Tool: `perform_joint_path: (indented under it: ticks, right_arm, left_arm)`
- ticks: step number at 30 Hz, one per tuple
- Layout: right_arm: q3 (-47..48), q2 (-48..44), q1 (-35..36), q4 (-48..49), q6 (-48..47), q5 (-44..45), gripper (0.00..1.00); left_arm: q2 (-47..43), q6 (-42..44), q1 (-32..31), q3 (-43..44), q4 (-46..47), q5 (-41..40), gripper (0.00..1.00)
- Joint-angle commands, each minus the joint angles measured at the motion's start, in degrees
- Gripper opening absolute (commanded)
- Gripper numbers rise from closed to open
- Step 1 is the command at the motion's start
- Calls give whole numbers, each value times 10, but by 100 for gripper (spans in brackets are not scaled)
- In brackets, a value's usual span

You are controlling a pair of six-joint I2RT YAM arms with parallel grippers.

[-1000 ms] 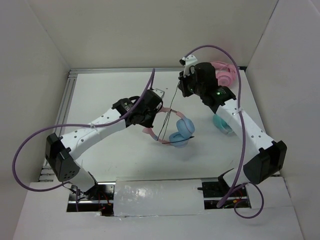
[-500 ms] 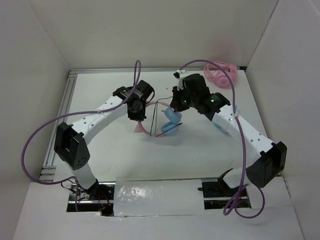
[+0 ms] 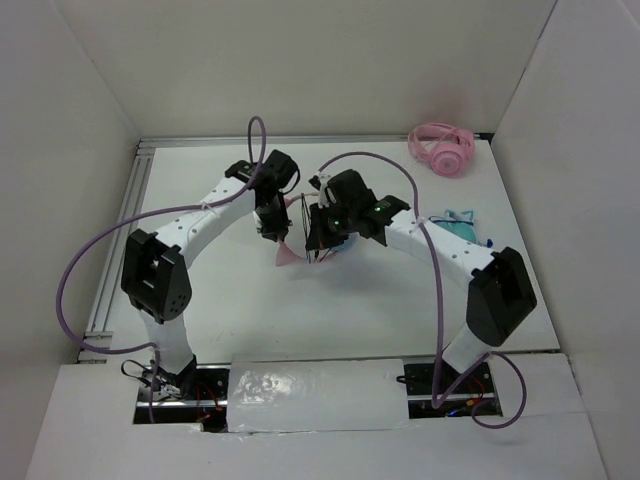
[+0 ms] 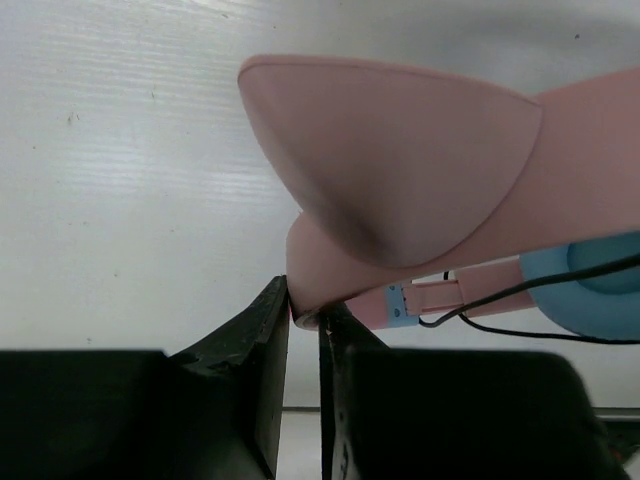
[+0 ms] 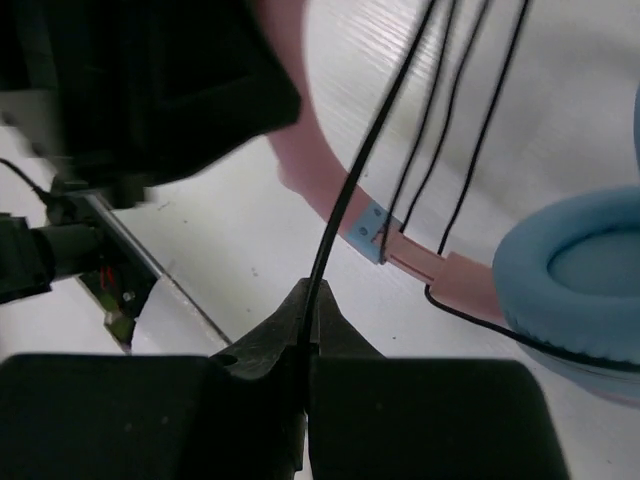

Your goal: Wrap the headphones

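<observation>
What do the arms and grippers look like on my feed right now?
The left arm and right arm have white links and black joints, each trailing a purple cable. A green light glows near the right wrist. Fingers are black wedges.

Top camera high behind arms [image 3: 205, 215], looks down on whole tabletop [image 3: 220, 300]. Wrist cameras very close, peek past left fingers [image 4: 255, 345], right fingers [image 5: 270, 340]. All share headphones [image 3: 287, 256].

The headphones [image 4: 400, 170] have a smooth, matt pink plastic headband, softly padded satin blue earcups [image 5: 570, 270] and a thin, faintly glossy black cable [image 5: 352, 180]. The white counter [image 4: 120, 150] shows fine ribbed grain. The black jaws look like matt plastic.
</observation>
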Motion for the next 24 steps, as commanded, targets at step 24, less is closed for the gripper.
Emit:
perform_joint_path:
  ticks: [24]
  right_arm:
    - [2, 136, 2, -20, 84, 121, 8]
  left_arm:
    - [-35, -101, 86, -84, 120, 151, 0]
